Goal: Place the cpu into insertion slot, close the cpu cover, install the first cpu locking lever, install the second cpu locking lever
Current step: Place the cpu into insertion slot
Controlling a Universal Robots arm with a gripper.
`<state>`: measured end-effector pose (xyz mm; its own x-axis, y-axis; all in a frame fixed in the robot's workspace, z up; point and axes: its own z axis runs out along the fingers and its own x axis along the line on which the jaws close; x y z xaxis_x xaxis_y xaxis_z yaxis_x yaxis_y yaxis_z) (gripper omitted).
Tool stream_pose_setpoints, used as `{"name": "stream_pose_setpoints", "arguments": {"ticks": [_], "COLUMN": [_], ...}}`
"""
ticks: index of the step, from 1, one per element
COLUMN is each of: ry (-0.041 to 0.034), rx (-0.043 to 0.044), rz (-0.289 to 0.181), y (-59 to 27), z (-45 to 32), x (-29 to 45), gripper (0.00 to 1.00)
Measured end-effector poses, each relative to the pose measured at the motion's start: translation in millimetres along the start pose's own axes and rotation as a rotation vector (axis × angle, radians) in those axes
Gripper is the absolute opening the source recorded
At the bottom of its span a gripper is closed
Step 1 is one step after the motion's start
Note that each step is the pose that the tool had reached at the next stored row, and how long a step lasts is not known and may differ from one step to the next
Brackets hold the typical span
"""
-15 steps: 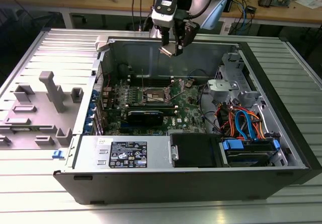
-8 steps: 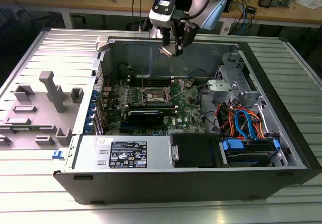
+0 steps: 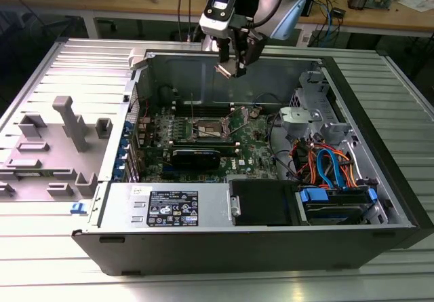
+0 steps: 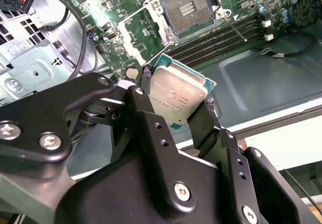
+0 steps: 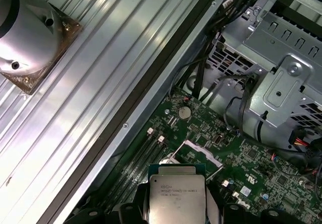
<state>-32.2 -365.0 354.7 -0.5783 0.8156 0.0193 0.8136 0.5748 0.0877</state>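
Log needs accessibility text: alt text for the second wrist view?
The black claw grips the cpu by two edges, silver top toward the camera, above the green motherboard. Beyond it the insertion slot lies uncovered and empty.

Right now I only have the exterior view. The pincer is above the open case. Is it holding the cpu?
Observer: Yes. In the second wrist view the pincer is shut on the cpu, gripping it by two opposite edges.
Operator: Is the slot free?
Observer: Yes. In that same view the insertion slot shows bare contacts with no chip in it. The cpu is held apart from it and is not yet seated.
Operator: Which face of the chip is out?
Observer: In the first wrist view its dull silver metal top faces that camera.
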Motion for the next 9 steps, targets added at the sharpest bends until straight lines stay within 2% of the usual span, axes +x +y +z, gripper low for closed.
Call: {"name": "stream_pose_setpoints", "arguments": {"ticks": [9], "ry": [0.0], "rx": [-0.0001], "rz": [0.001], "y": [0.0], "z": [0.0], "x": [0.0], "gripper": [0.55]}}
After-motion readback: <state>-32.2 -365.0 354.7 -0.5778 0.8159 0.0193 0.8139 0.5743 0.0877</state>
